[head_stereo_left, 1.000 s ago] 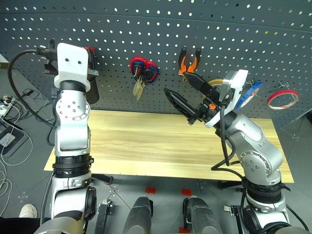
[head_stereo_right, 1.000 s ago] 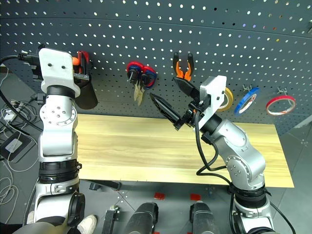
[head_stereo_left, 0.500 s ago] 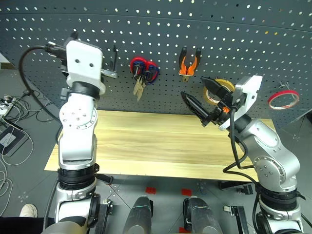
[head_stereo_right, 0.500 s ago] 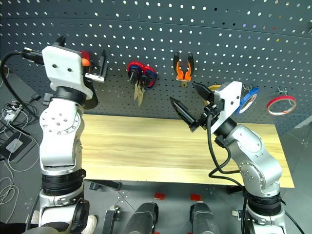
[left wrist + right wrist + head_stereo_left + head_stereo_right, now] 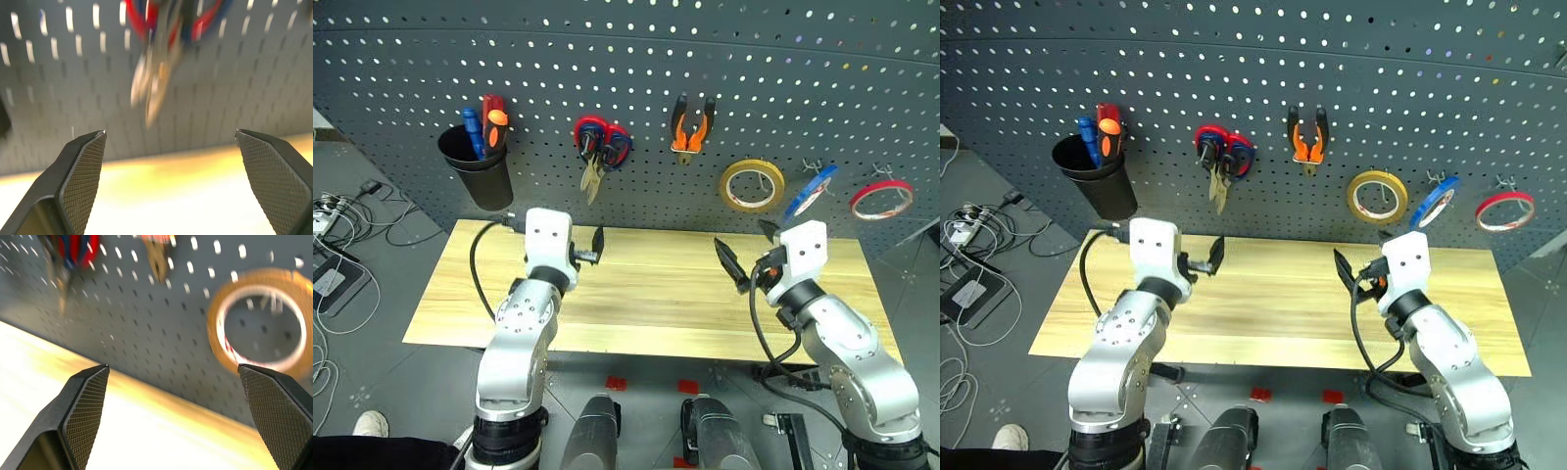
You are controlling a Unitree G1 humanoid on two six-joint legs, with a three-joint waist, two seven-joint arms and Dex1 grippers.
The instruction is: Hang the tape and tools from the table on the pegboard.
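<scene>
The blue tape point(image 5: 811, 193) hangs on a hook of the dark grey pegboard point(image 5: 626, 59), at the right. The orange-handled pliers point(image 5: 692, 124) hang on it near the middle. Dark-handled scissors point(image 5: 587, 162) seem to share a hook with other shears and are hard to tell apart. The orange-and-black screwdriver point(image 5: 497, 117) stands in a black cup point(image 5: 478, 171). My left gripper point(image 5: 590, 250) is open and holds nothing, well above the table point(image 5: 636, 294). My right gripper point(image 5: 747, 250) is also open with nothing in it, and hangs below the tapes.
A yellow tape roll point(image 5: 751, 185) and a red one point(image 5: 881, 199) flank the blue tape. Red-and-blue shears point(image 5: 607, 142) hang left of the pliers. Blue and red screwdrivers share the cup. Cables point(image 5: 333, 220) lie on the floor at the left.
Both arms have dropped from in front of the pegboard but are still well above the table. The left hand came away from the cup, which now shows. Both grippers stayed open.
</scene>
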